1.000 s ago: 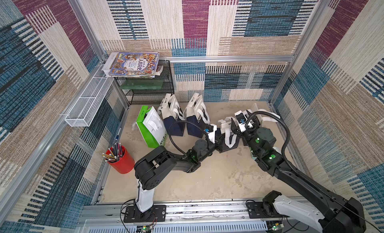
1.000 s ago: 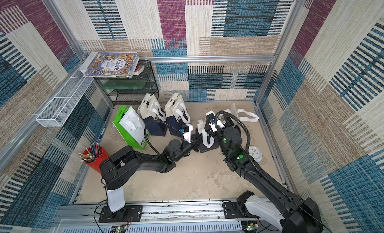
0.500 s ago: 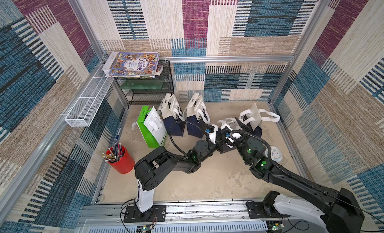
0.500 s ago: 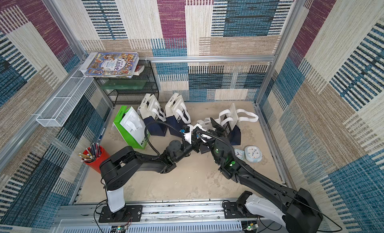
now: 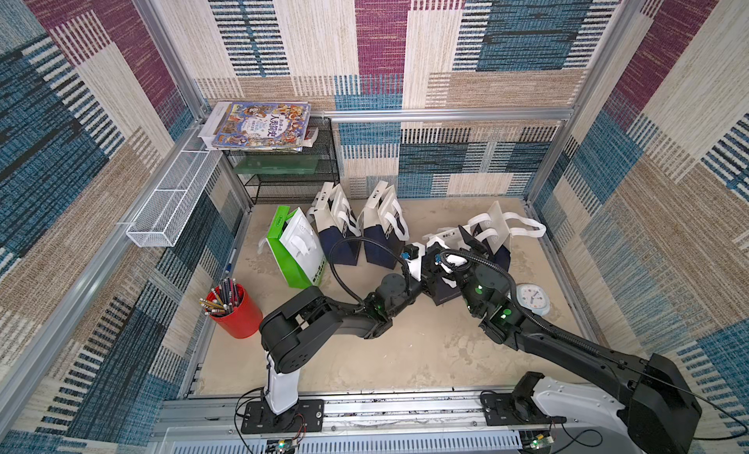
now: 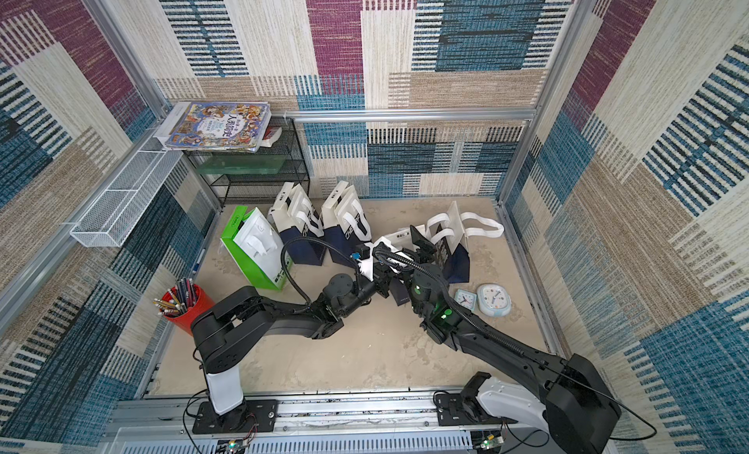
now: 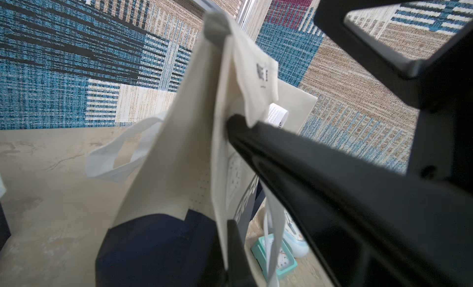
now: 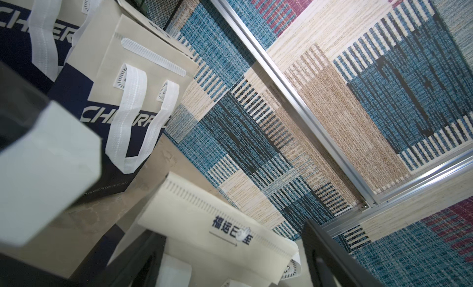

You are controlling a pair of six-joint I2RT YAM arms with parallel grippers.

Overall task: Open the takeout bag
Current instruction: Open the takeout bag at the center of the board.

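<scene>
Takeout bag pinched at its rim by the left jaws, with the right jaws spread at its mouth.

The left jaws are closed tight on the cream upper edge of the takeout bag, which is kept upright on the bench. The right jaws are spread wide and nothing is gripped; one finger is tucked under the bag's folded top flap. The bag is found near the round clock. A small square clock lies just beside the round clock, and a second cream-and-navy bag stands beyond it.
</scene>
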